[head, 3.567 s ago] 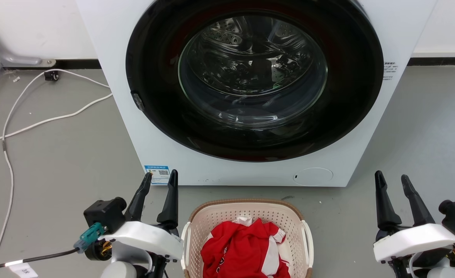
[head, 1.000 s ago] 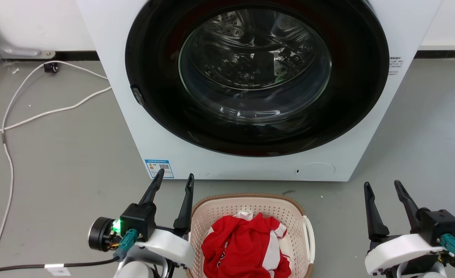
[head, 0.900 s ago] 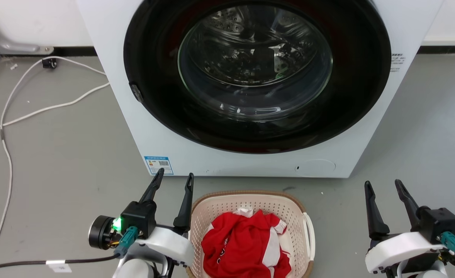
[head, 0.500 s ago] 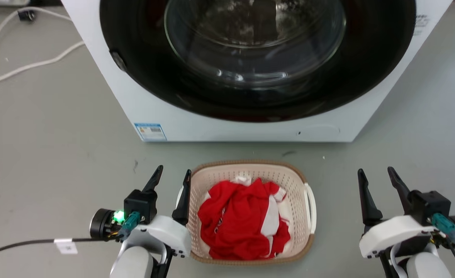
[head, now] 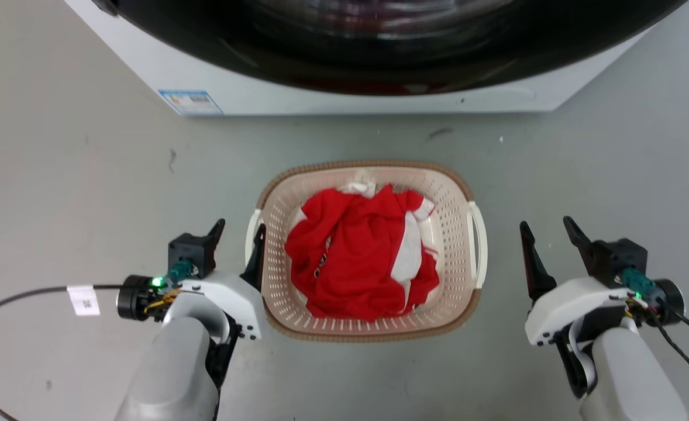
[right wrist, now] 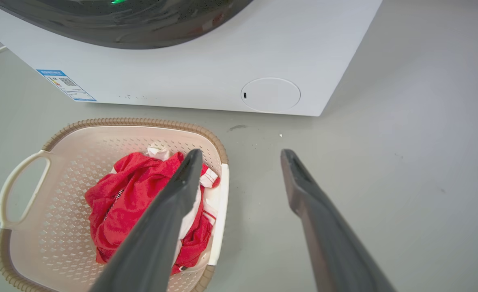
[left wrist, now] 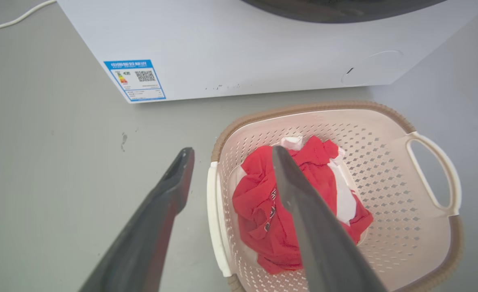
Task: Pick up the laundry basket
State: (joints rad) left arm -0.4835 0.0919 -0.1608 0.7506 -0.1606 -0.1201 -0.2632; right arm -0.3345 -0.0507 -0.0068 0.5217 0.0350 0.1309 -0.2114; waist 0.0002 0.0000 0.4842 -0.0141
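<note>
The laundry basket [head: 455, 234] stands on the grey floor in front of the washing machine. It is beige and perforated, with a brown rim and white side handles, and it holds red and white clothing [head: 356, 251]. My left gripper [head: 241, 227] is open next to the basket's left handle [head: 251, 234]. In the left wrist view that handle [left wrist: 212, 211] lies between the fingers of the left gripper [left wrist: 233, 150]. My right gripper [head: 545, 224] is open a little to the right of the right handle [head: 478, 240]. In the right wrist view the right gripper [right wrist: 242, 152] frames that handle [right wrist: 222, 202].
The white washing machine [head: 321, 99], its dark round door shut, stands just beyond the basket. A black cable [head: 17, 295] with a white tag hangs from my left gripper. Bare grey floor lies on both sides of the basket.
The head camera has tilted down, so the whole basket now shows and the machine has slid up. Both grippers stay open, and the left one is now coming down toward the left handle.
</note>
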